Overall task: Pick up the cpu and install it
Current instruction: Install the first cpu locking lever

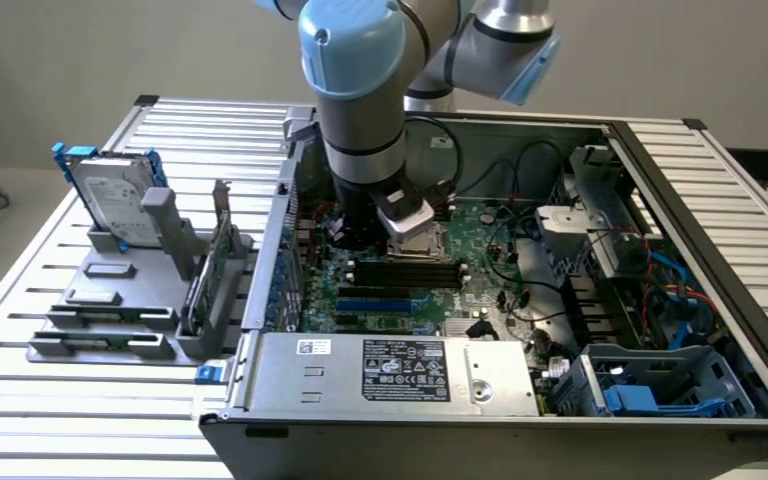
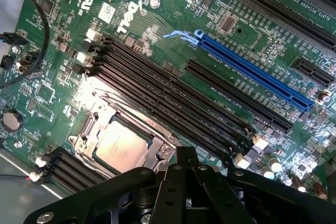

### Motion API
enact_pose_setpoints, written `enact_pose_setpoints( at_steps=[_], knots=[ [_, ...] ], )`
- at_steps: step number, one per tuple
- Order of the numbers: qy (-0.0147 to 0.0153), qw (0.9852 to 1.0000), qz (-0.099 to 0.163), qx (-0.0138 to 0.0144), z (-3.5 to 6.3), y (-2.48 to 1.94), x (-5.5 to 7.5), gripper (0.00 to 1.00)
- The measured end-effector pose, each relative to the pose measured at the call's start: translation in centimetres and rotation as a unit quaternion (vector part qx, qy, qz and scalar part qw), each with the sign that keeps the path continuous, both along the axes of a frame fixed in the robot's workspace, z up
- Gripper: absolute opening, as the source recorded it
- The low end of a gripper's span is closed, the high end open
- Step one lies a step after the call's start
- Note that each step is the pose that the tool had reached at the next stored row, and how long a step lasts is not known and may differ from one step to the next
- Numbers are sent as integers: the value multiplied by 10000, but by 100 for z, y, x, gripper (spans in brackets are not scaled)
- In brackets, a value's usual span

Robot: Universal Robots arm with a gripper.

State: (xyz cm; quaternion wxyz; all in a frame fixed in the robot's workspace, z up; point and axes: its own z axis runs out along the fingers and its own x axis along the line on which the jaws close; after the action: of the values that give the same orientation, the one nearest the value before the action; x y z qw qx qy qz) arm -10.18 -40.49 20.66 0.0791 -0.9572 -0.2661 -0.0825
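One cpu [image 2: 119,145] we see seated in the socket [image 2: 89,129] of the green board [image 2: 157,30], so the gripper [image 2: 184,169] (clenched, holding nothing) hangs just above it.

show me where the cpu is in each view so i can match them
Exterior view: the cpu sits in the metal-framed socket mid-board, just under the arm's wrist.
Wrist view: the cpu lies in the socket, just beyond the gripper.
Shared landmark: the black memory slots beside the socket.

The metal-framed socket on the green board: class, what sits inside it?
Inside the socket lies the cpu, its silvery top plate showing. The socket's contacts beneath it are covered, and the gripper hides one corner.
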Motion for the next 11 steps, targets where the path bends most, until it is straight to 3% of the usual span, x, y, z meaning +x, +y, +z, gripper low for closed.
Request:
enact_pose_setpoints(
  at_steps=[11],
  knots=[
    [0,10000,-88,-24,-60,36,-9,11]
  ],
)
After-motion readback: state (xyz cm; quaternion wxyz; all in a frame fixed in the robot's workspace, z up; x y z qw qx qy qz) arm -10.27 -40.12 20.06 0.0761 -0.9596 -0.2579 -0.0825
